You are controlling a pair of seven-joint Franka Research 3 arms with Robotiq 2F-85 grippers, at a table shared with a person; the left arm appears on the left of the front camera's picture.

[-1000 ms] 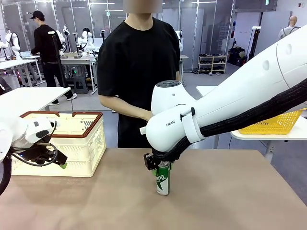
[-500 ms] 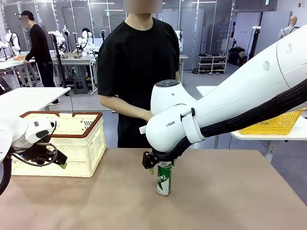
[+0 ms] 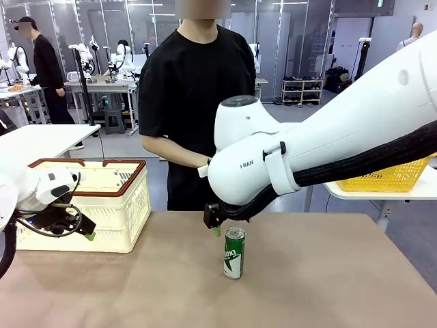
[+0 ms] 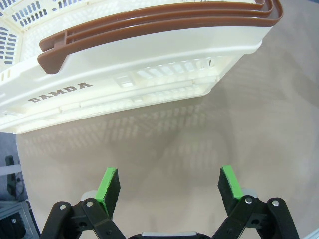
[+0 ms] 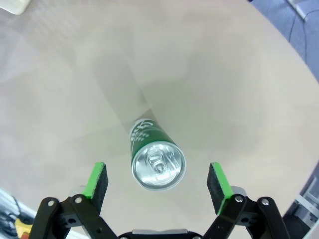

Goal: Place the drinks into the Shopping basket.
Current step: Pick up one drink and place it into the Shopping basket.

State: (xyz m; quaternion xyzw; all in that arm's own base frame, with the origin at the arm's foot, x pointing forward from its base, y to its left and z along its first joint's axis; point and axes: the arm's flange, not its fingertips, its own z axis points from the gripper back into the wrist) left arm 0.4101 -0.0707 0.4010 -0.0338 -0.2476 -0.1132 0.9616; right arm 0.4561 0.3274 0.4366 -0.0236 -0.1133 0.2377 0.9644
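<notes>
One green can [image 3: 234, 253] with white lettering and a silver top stands upright on the tan table, a little right of the middle. My right gripper [image 3: 220, 229] hangs just above its top, open and apart from it. From the right wrist view the can [image 5: 156, 159] stands below, between the spread green pads of that gripper [image 5: 158, 185]. The cream shopping basket [image 3: 102, 205] with its red-brown rim stands at the table's left. My left gripper [image 3: 85, 234] hovers low in front of it. That gripper [image 4: 170, 189] is open and holds nothing, facing the basket's "DAMDA" side [image 4: 124, 74].
A person [image 3: 198, 89] in a black shirt stands at the far edge, forearms held in front and partly behind my right arm. A yellow mesh basket [image 3: 389, 178] sits on a separate white table at the right. Bare tabletop lies between the can and the shopping basket.
My right gripper has let go of the green can's top and risen clear of it. The can now stands free and upright. The left arm has not moved.
</notes>
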